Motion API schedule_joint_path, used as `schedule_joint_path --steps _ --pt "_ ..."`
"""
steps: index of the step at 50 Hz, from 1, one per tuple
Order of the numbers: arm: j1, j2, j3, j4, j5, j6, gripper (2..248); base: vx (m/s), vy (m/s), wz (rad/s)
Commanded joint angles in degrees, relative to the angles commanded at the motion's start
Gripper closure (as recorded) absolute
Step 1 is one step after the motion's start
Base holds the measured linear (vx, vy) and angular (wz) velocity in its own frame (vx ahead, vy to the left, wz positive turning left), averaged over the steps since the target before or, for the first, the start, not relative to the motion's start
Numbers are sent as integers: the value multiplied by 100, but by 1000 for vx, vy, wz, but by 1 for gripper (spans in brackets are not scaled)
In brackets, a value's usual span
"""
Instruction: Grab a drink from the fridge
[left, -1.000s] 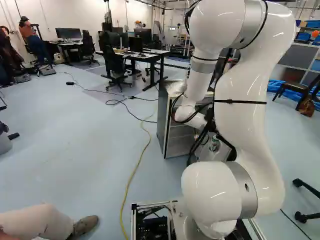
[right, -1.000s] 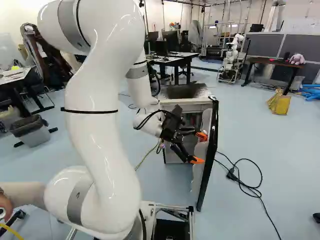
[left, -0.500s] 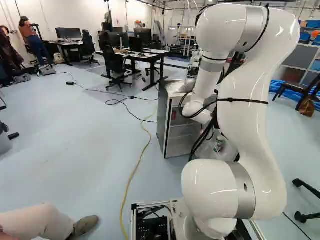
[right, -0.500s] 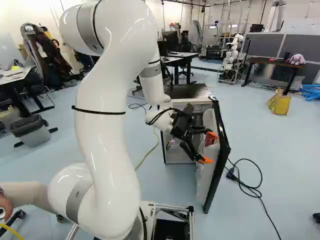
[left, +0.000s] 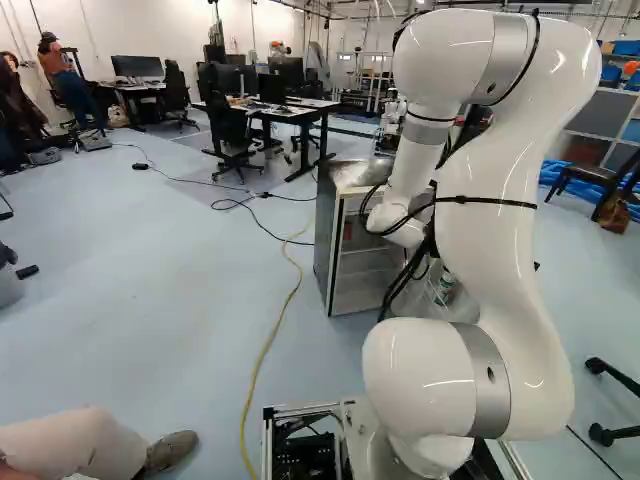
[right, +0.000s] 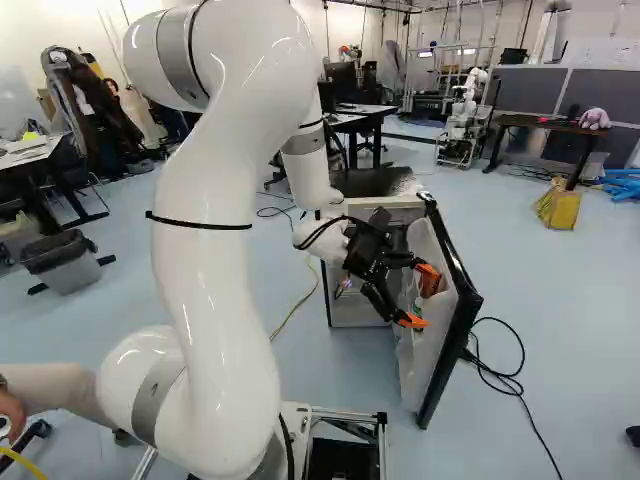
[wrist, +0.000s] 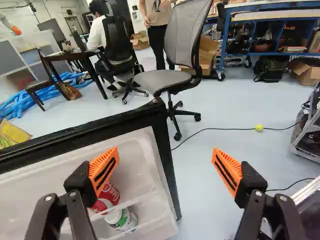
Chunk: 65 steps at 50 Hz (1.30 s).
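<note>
A robotics lab: another robot (right: 466, 110), computer desks (left: 290, 112), loose floor cables (right: 505, 380)

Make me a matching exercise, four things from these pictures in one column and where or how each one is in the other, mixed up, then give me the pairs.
1. Claw
2. Fridge door
3. Red can
4. Yellow ball

A. On the floor, at the dark cable
B. In a compartment, beside a white container
C. Spread open, gripping nothing
D. Swung out from the cabinet

Pairs: 1-C, 2-D, 3-B, 4-A
</note>
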Motion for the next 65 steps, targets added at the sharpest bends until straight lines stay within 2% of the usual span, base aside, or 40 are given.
schedule_joint_path --steps 28,46,65 --pt "50 38 82 -76 102 0 3 0 0 0" --pt "20 24 54 -404 107 0 3 0 0 0" --pt "-162 -73 -139 -789 107 0 3 0 0 0"
